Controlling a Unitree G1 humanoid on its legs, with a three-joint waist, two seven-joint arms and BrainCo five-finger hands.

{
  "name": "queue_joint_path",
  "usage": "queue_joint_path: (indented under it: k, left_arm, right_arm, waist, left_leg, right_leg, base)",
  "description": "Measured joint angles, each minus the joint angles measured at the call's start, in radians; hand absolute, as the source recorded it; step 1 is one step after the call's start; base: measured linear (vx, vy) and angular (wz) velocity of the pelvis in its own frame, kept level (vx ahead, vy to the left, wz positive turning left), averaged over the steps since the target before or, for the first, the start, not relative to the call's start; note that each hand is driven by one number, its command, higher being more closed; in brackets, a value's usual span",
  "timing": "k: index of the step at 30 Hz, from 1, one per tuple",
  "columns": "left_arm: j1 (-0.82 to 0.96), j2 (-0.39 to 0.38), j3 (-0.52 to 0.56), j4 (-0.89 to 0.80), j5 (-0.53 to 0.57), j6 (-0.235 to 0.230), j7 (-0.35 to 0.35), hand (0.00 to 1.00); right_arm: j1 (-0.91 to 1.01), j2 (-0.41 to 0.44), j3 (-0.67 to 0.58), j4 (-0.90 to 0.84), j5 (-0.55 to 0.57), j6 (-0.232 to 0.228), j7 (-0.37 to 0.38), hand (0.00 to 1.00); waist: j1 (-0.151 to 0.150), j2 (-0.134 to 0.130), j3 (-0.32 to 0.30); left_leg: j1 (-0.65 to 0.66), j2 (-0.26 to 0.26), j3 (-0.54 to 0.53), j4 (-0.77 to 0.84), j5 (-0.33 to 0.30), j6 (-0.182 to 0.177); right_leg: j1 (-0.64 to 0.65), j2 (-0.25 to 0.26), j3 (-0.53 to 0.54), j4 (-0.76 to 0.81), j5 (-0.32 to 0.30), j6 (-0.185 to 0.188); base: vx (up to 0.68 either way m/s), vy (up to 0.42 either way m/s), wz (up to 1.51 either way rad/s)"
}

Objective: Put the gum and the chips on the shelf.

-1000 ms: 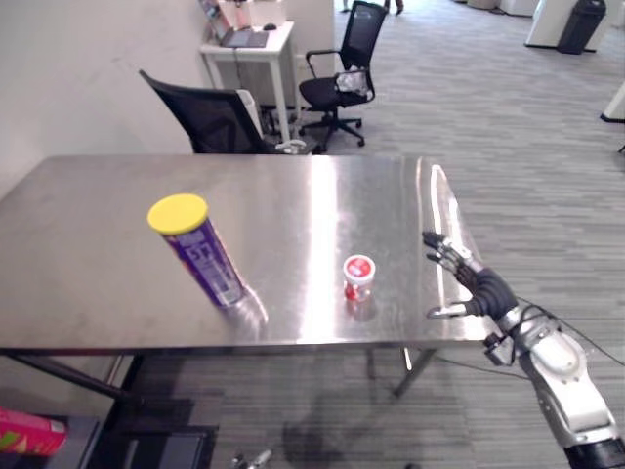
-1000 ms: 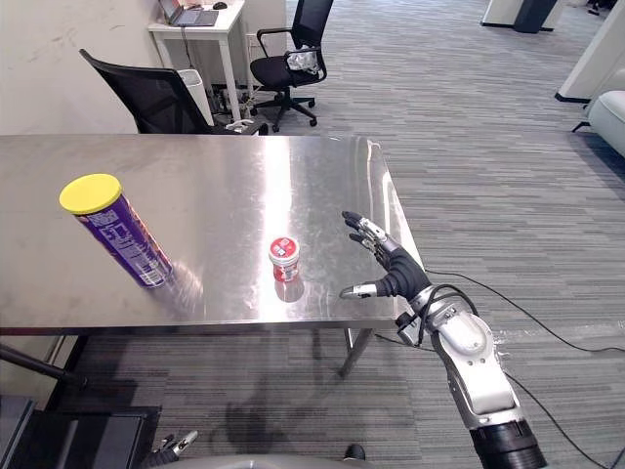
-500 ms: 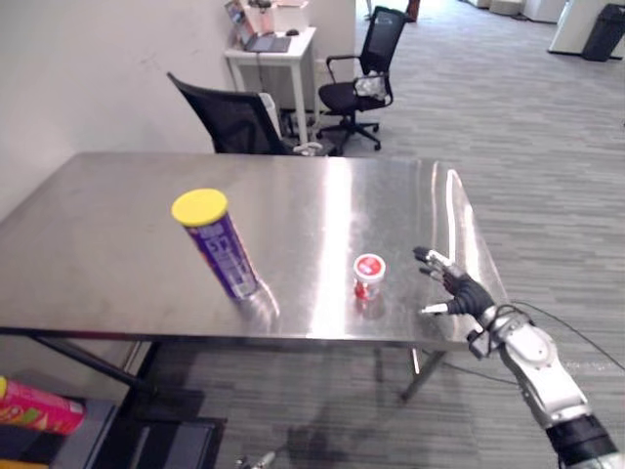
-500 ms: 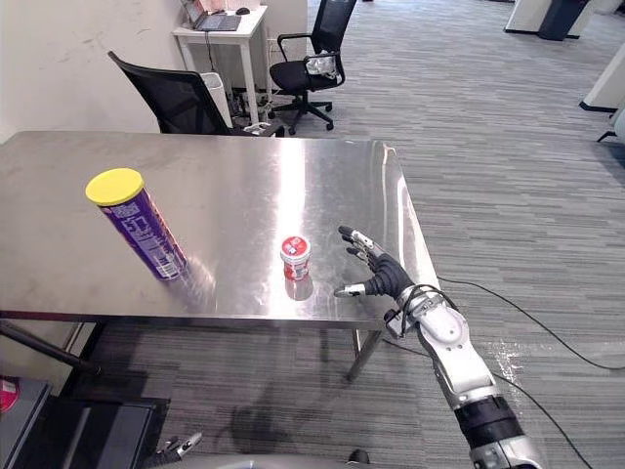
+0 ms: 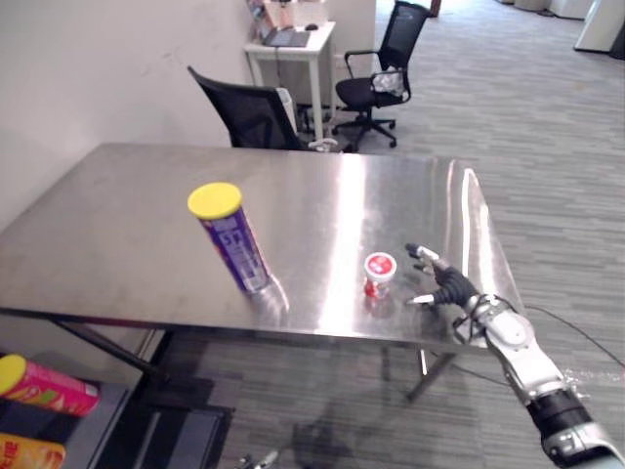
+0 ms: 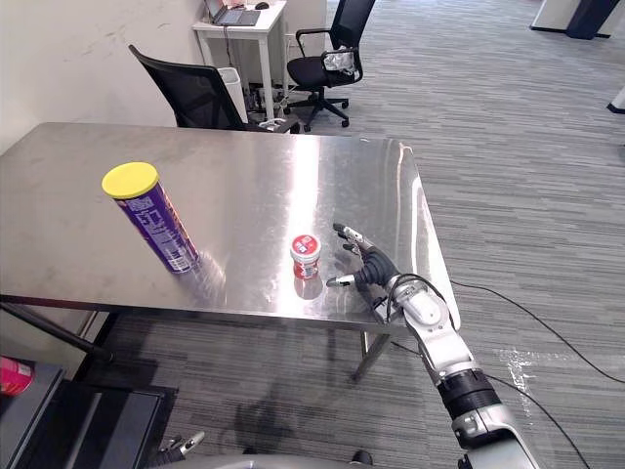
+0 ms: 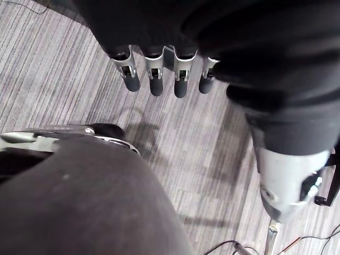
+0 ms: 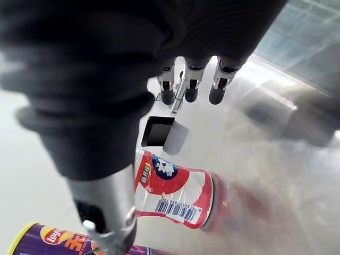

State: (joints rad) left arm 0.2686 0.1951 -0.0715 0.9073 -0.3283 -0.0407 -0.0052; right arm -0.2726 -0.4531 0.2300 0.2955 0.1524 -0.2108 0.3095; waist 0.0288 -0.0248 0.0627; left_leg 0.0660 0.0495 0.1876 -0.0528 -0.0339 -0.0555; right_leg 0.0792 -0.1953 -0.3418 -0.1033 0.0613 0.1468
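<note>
The gum (image 5: 379, 273) is a small red and white tub with a red lid, upright near the front edge of the steel table (image 5: 117, 225). The chips (image 5: 232, 239) are a purple can with a yellow lid, standing to the left of the tub. My right hand (image 5: 444, 285) hovers just right of the gum, open, fingers spread toward it, a small gap between them. In the right wrist view the gum (image 8: 175, 194) lies between the fingers (image 8: 188, 85) and the thumb (image 8: 106, 223), untouched, with the chips (image 8: 42, 239) behind. My left hand (image 7: 154, 79) hangs over the carpet, fingers straight.
A low shelf at the lower left holds a red chips can (image 5: 44, 386) and an orange one (image 5: 29, 454). A black chair (image 5: 239, 112) stands behind the table, with a white desk (image 5: 288, 44) and another office chair (image 5: 386, 73) farther back. Grey carpet lies to the right.
The camera has shifted, bringing the shelf cans into view. My right hand has moved left over the table edge, closer to the gum. Gum and chips have stayed put.
</note>
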Motion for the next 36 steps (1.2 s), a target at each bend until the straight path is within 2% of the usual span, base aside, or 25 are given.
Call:
queue_joint_path:
  k: [10, 26, 28, 29, 36]
  left_arm:
    - [-0.005, 0.000, -0.002, -0.001, 0.000, 0.001, 0.000, 0.00]
    - [-0.011, -0.001, -0.002, -0.013, -0.001, 0.006, 0.002, 0.00]
    - [-0.011, -0.001, -0.001, -0.017, -0.001, 0.006, 0.002, 0.00]
    - [-0.010, -0.001, -0.001, -0.020, -0.001, 0.006, 0.003, 0.00]
    - [-0.008, -0.003, 0.000, -0.020, -0.001, 0.006, 0.010, 0.00]
  right_arm:
    - [-0.088, 0.006, 0.055, 0.075, -0.036, -0.002, 0.000, 0.00]
    - [-0.188, 0.076, 0.095, 0.157, -0.037, -0.012, -0.040, 0.00]
    - [-0.201, 0.079, 0.103, 0.166, -0.037, -0.012, -0.041, 0.00]
    - [-0.206, 0.079, 0.107, 0.166, -0.036, -0.012, -0.041, 1.00]
    - [-0.218, 0.122, 0.143, 0.139, -0.033, -0.012, -0.021, 1.00]
  waist:
    - [0.005, 0.002, 0.025]
    - [0.016, 0.005, 0.048]
    - [0.024, 0.005, 0.056]
    - [0.031, 0.006, 0.058]
    - [0.037, 0.006, 0.063]
  left_leg:
    - [0.012, -0.002, -0.007, -0.015, 0.005, 0.001]
    - [0.011, -0.005, -0.033, -0.035, 0.026, 0.003]
    - [0.011, -0.005, -0.034, -0.035, 0.027, 0.003]
    - [0.011, -0.005, -0.034, -0.035, 0.027, 0.003]
    - [0.011, -0.005, -0.033, -0.039, 0.027, 0.003]
  right_leg:
    - [0.011, 0.000, -0.008, -0.002, 0.000, 0.000]
    - [0.016, 0.000, -0.034, -0.002, 0.000, 0.000]
    - [0.017, 0.000, -0.036, -0.002, 0.000, 0.000]
    - [0.017, 0.000, -0.035, -0.002, 0.000, 0.000]
    - [0.015, 0.000, -0.035, -0.002, 0.000, 0.000]
  base:
    - [0.00, -0.004, 0.01]
    - [-0.01, -0.007, 0.03]
    - [-0.01, -0.007, 0.04]
    - [0.00, 0.000, 0.00]
    - [0.00, 0.000, 0.00]
